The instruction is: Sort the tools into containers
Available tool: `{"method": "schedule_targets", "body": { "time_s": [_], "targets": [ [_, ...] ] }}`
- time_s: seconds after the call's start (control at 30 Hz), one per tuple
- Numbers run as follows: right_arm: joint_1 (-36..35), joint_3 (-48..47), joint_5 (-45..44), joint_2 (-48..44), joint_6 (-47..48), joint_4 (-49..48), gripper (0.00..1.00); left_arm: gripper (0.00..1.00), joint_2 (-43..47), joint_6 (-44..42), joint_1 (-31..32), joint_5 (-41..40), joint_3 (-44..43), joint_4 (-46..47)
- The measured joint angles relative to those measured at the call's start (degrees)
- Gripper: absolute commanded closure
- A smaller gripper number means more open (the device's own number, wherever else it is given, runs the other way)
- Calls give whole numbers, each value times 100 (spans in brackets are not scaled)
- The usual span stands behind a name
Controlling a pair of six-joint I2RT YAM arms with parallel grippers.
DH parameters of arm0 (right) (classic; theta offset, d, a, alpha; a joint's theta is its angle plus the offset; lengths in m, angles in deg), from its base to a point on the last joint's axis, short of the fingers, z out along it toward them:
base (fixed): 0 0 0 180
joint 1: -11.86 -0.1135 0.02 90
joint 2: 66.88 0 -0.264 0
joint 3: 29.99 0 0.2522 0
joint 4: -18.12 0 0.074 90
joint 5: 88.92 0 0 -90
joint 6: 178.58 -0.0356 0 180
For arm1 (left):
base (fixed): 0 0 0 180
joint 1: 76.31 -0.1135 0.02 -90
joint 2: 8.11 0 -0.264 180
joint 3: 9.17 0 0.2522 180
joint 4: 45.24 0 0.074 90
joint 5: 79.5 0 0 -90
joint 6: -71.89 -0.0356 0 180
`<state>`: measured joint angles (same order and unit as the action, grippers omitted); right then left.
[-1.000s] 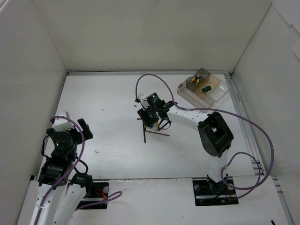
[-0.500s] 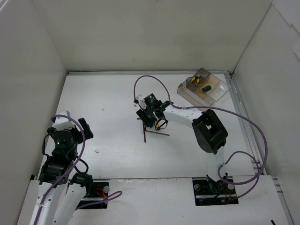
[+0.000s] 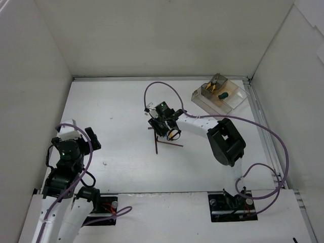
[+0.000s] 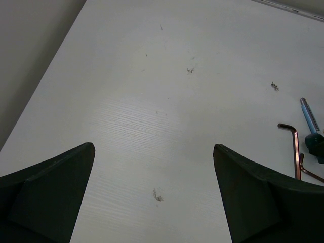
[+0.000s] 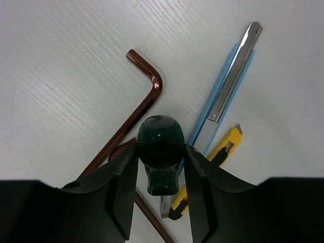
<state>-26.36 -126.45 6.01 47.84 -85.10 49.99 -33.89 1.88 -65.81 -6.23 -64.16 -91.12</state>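
The right gripper [image 5: 161, 156] clamps the green screwdriver [image 5: 160, 142] mid-table; it stands steeply, butt up, blade down. The left gripper [image 4: 153, 148] gapes wide near the left edge.

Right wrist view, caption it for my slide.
Right claw gripping a green-handled screwdriver amid a brown hex key, a light-blue utility knife and a yellow utility knife on the white table.
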Motion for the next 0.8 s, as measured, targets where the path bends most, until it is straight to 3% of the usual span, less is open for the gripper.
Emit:
{"method": "schedule_targets", "body": {
  "time_s": [0.2, 0.37, 0.6, 0.8],
  "targets": [
    [293, -238, -439, -608, -98, 111, 100, 0, 0, 0, 0, -2, 0, -4],
    [1292, -881, -1058, -839, -466, -52, 100, 0, 2, 2, 0, -9, 0, -35],
    [2905, -1499, -1803, -592, -1178, -92, 100, 0, 2, 9, 0, -149, 0, -109],
    [3488, -2065, -2369, -15, -1928, -55, 100, 0, -13, 9, 0, -221, 0, -109]
  ]
}}
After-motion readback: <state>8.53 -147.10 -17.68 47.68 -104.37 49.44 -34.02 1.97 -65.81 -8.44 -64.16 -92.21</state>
